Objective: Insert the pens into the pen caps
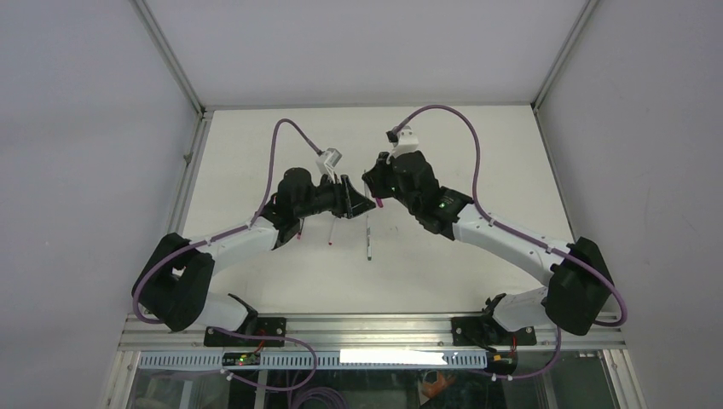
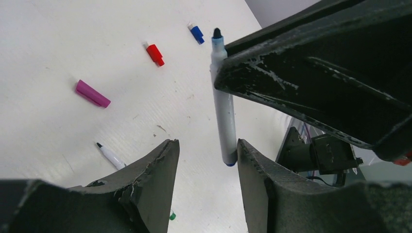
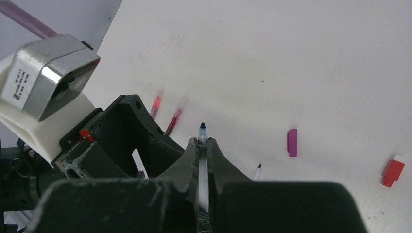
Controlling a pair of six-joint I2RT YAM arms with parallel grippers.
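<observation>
One white pen (image 2: 225,116) sits clamped, partly hidden, in the right gripper (image 3: 203,148).

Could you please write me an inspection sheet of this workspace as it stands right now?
Surface: white table, lightly scuffed.
Job's things: blue-tipped pen held uncapped; black-tipped pen and two red pens lying on the table; magenta cap, red cap and blue cap lying loose, apart.
Clutter: none seen.
Grippers: right gripper shut on the blue-tipped pen near its tip; left gripper open, the pen's rear end between its fingers.
Cables: purple cables arch over both arms.
Surroundings: pale enclosure walls; metal rail at the near edge.
</observation>
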